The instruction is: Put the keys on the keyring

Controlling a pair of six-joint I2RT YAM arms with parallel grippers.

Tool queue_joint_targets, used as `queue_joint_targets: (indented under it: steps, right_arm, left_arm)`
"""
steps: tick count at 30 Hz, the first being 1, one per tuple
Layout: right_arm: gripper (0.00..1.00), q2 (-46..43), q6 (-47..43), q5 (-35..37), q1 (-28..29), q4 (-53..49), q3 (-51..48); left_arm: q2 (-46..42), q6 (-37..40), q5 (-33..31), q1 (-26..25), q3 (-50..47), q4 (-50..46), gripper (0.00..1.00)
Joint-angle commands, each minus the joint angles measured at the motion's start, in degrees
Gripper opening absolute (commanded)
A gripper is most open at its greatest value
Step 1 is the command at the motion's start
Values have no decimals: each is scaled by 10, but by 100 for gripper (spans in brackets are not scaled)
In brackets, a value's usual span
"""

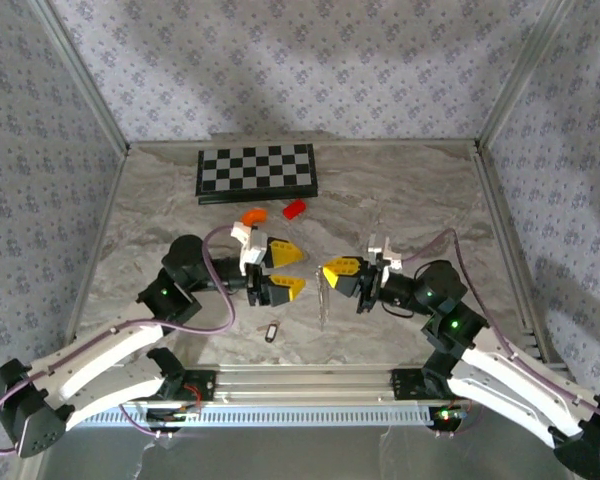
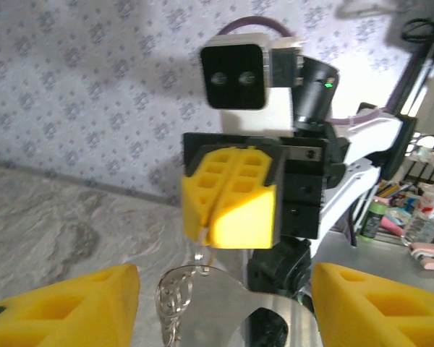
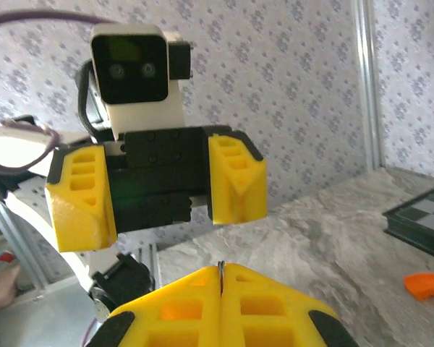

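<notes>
My right gripper (image 1: 327,271) is shut on the keyring (image 1: 323,300), a thin silvery loop hanging below its yellow fingertips above the table. In the right wrist view a sliver of metal sticks out between my shut right gripper (image 3: 221,269). My left gripper (image 1: 286,269) faces it from the left, open, fingertips a short way apart from the right one. In the left wrist view the keyring (image 2: 175,296) dangles from the right gripper (image 2: 205,233), between my own spread yellow fingers (image 2: 72,303), touching neither. The keys (image 1: 271,331), one small dark oblong piece, lie on the table near the front edge.
A checkerboard (image 1: 257,171) lies at the back of the marble table. A curved orange piece (image 1: 252,215) and a red block (image 1: 295,208) sit just in front of it, behind the left gripper. Patterned walls enclose the table on three sides.
</notes>
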Motion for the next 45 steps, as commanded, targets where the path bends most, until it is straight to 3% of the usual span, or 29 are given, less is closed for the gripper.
queue_joint_targets:
  steps: [1,9,36,41,45]
  right_arm:
    - [0,1,46,-39,-9,111,6]
    - [0,16,74,-64,-14,169,11]
    - [0,18,84,-91,-13,187,6]
    - [0,16,81,-88,-13,179,4]
    - [0,16,79,-86,-12,177,2]
  left_arm:
    - [-10,-4,36,-11,13,36,61]
    - [1,-5,40,-29,29,49,57]
    - [51,1,36,-51,62,91,47]
    - [53,10,28,-58,64,80,40]
    - [56,17,19,-62,64,72,27]
